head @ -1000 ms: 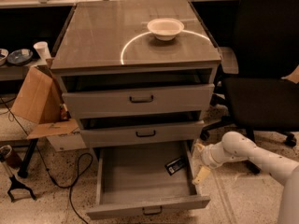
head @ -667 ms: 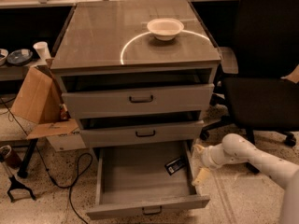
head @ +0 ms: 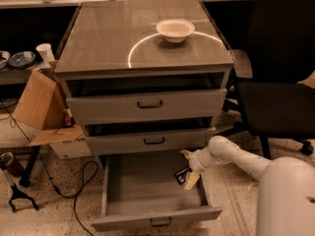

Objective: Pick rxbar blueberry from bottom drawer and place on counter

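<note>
The rxbar blueberry [head: 180,176], a small dark wrapper with pale marks, lies on the floor of the open bottom drawer [head: 142,193], near its right wall. My gripper [head: 189,167] reaches in from the right on a white arm and sits just over the bar's right end. Its two pale fingers [head: 192,180] are spread apart, one behind the bar and one in front of it. The bar lies flat on the drawer floor. The counter [head: 108,38] is the glossy grey-brown top with a white arc across it.
A white bowl [head: 175,29] stands on the counter at the back right. The two upper drawers [head: 147,104] are slightly ajar. A black office chair [head: 280,82] stands to the right. A cardboard box [head: 42,109] and cables lie on the floor to the left.
My gripper has moved left from beside the drawer's right wall to inside the drawer, over the bar's right end. The bar has not moved.
</note>
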You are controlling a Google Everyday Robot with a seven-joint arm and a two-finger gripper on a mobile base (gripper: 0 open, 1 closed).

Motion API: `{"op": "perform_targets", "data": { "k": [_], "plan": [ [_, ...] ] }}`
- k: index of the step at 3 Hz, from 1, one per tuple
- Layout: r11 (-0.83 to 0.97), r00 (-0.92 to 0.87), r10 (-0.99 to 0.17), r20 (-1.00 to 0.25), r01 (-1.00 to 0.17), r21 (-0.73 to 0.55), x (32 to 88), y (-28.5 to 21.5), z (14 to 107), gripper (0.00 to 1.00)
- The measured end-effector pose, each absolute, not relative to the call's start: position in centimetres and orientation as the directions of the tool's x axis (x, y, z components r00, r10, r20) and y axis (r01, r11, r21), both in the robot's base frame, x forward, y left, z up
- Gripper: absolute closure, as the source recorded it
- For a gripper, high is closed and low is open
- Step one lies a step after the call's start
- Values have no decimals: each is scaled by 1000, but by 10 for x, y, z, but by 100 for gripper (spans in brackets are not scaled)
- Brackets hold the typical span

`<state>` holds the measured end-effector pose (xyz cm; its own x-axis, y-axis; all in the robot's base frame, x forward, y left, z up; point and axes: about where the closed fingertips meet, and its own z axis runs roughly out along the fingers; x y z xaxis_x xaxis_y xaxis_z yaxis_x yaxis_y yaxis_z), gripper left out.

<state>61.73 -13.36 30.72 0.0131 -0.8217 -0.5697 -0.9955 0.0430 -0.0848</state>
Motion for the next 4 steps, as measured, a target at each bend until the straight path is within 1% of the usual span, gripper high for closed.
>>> {"op": "perform_targets", "data": {
  "k": [1,2,3,4],
  "plan": [
    [-17,47,-810,-585,-998,-57,636,-118,268,0],
    [-20,15,-807,-590,-1000,2,644,-119,219,0],
    [19,4,-810,-586,-999,-34,667,-132,220,0],
    [19,4,-810,-586,-999,-34,667,-132,220,0]
  ]
}}
